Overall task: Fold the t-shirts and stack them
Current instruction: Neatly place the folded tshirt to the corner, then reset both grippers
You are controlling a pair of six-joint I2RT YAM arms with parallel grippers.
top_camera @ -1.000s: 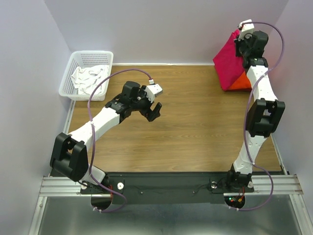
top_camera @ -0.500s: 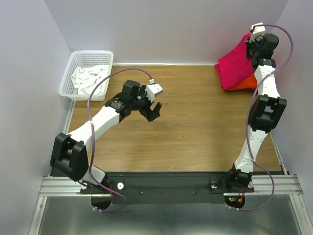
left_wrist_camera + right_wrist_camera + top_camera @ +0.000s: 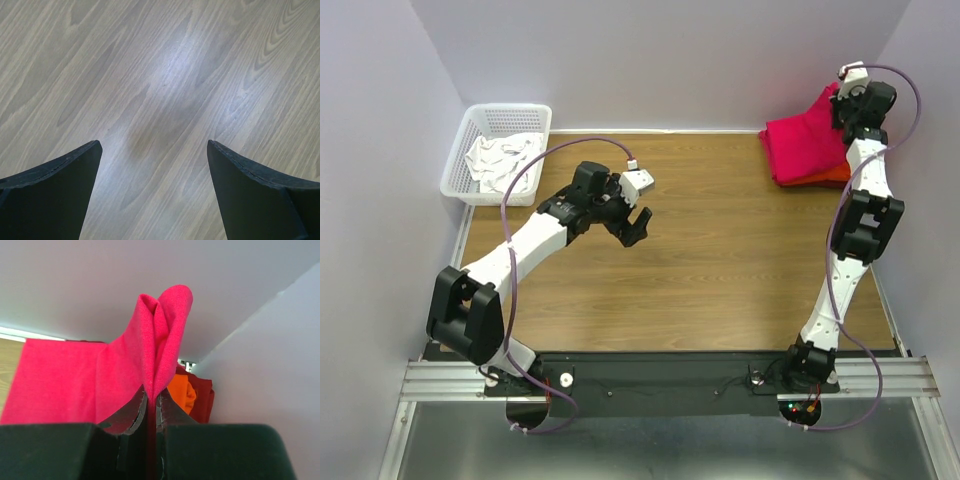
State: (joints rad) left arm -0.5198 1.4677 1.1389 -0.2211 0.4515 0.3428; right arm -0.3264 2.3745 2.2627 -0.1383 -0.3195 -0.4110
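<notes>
The pinkish-red t-shirt lies at the table's far right corner, on top of the orange t-shirt. My right gripper is shut on a pinched fold of the pinkish-red t-shirt and holds that edge up near the back wall. In the right wrist view the orange t-shirt and the darker red t-shirt show bunched behind the fold. My left gripper is open and empty above the bare wood mid-table; its fingers frame only tabletop.
A white mesh basket with white cloth in it stands at the far left corner. Lilac walls close the back and both sides. The wooden tabletop lies between the arms.
My right gripper has moved right and toward the back wall with the pinkish-red t-shirt's edge, and the shirt has dropped flatter over the orange one. The left arm has barely moved.
</notes>
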